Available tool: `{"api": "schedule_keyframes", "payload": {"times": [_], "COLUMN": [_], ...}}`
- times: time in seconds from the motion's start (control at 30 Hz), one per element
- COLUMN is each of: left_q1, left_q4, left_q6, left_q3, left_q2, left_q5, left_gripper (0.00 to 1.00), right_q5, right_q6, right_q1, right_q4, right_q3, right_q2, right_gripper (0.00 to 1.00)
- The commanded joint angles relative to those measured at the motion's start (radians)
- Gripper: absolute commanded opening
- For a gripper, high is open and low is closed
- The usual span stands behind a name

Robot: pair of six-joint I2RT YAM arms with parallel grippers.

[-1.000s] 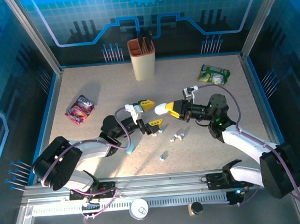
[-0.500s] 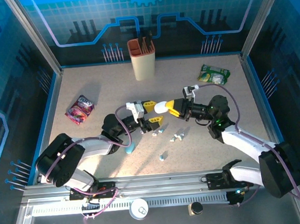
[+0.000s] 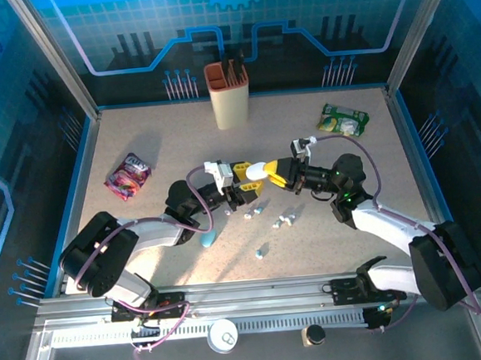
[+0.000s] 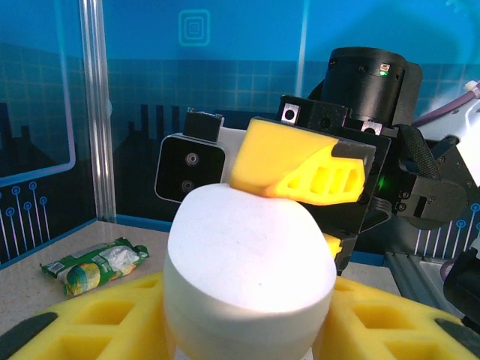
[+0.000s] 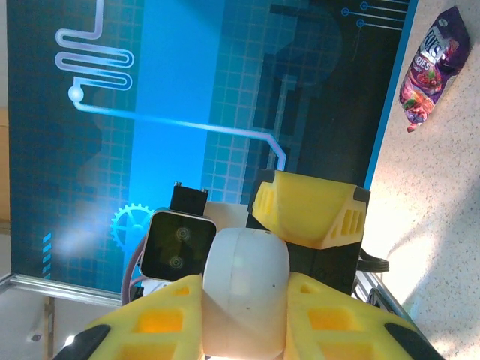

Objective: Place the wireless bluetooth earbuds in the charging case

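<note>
White charging case [image 3: 257,172] pinched fast in right jaws, left jaws half-open round its free end, contact unclear; earbuds [image 3: 284,221] loose on worktop [image 3: 154,137] just below both; left should seat squarely on one shell half before prying, right braced firm.

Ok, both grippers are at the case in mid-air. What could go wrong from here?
The charging case hangs between the right gripper and left gripper; an uneven pull could twist it loose and drop it. The earbuds lie loose nearby, so a fall could scatter them.
</note>
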Motion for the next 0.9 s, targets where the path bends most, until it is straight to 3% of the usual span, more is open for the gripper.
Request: {"api": "schedule_keyframes", "payload": {"times": [0.0, 0.33, 0.57, 0.7, 0.87], "left_q1": [-0.013, -0.013, -0.013, -0.013, -0.012], "left_q4": [0.034, 0.035, -0.042, -0.081, -0.11], "left_q6": [-0.005, -0.008, 0.035, 0.036, 0.031], "left_q3": [0.025, 0.015, -0.003, -0.024, -0.058], "left_q2": [0.009, 0.003, -0.008, -0.021, -0.038], "left_q5": [0.026, 0.025, 0.041, 0.055, 0.091], "left_gripper": [0.44, 0.34, 0.34, 0.35, 0.35], "right_q5": [0.002, 0.006, 0.008, 0.036, 0.109], "right_q6": [0.005, -0.02, -0.166, -0.42, -1.012], "right_q1": [0.014, 0.016, -0.009, -0.046, -0.093], "right_q4": [0.035, -0.023, -0.203, -0.52, -1.075], "right_q3": [-0.012, -0.008, 0.022, 0.068, 0.228], "right_q2": [0.01, -0.003, -0.084, -0.175, -0.24], "right_gripper": [0.22, 0.29, 0.67, 0.75, 0.79]}}
